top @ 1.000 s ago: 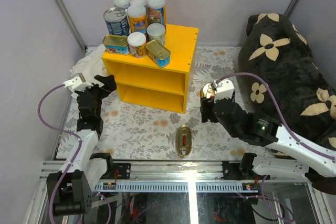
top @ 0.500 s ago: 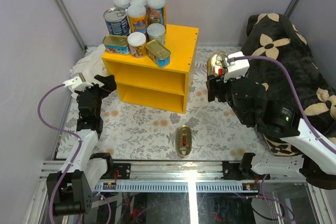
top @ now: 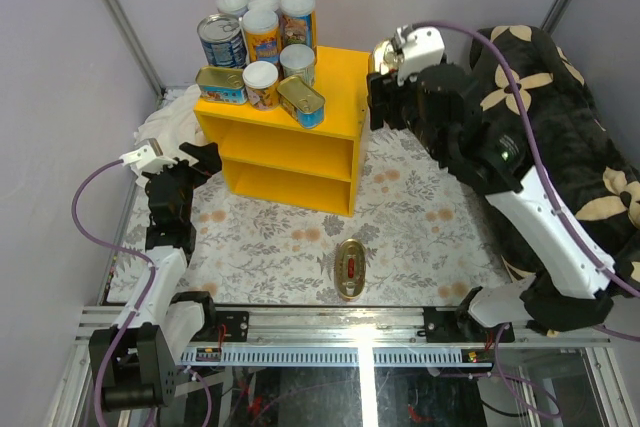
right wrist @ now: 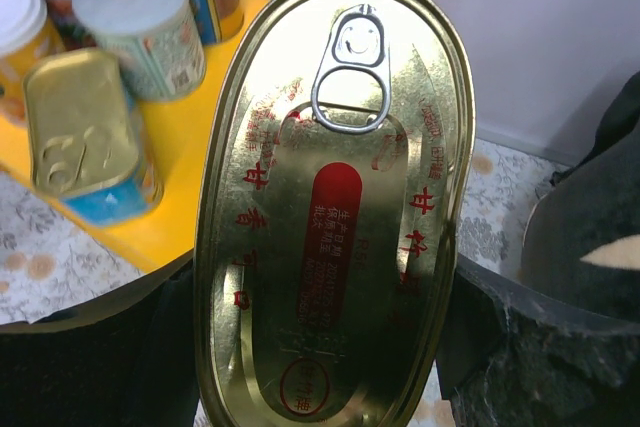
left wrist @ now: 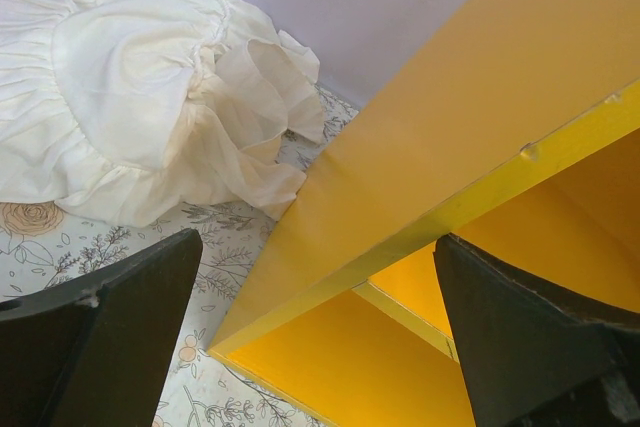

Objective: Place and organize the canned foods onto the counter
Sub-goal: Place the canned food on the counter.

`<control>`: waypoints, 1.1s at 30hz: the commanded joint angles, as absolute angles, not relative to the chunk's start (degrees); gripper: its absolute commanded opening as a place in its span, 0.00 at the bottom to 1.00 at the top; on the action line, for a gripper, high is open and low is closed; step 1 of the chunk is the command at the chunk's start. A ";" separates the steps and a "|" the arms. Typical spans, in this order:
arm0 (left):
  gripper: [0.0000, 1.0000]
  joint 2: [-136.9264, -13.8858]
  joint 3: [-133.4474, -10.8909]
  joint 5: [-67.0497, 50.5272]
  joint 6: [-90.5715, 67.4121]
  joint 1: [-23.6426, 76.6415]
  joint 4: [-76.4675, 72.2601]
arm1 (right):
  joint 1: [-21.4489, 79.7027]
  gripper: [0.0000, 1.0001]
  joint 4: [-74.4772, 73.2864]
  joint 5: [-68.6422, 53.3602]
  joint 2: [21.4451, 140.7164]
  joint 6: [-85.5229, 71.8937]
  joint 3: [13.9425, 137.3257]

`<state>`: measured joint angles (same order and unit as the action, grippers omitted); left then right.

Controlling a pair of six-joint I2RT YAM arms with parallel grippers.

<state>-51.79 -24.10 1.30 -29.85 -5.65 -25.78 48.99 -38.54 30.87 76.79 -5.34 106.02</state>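
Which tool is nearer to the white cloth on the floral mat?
Left. The left tool hovers close beside the white cloth, at the yellow counter's left side. The right tool, shut on a gold oval tin, is at the counter's far right corner.

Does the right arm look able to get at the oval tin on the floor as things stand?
Probably not yet: the right gripper is shut on a second oval tin, up beside the yellow shelf. The floor tin itself lies in the open.
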 commanded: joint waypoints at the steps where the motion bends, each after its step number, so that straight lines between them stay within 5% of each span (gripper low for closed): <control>1: 1.00 -52.35 -26.03 2.69 -29.95 -6.67 -27.83 | 41.99 0.00 -37.13 20.45 80.80 -4.45 118.04; 10: 1.00 -53.27 -26.51 1.96 -29.80 -6.65 -27.90 | 28.81 0.00 -39.51 6.44 89.89 -10.04 126.44; 33: 1.00 -55.36 -27.76 1.70 -29.33 -6.68 -27.86 | 26.91 0.00 -40.61 -0.77 103.00 -11.74 131.53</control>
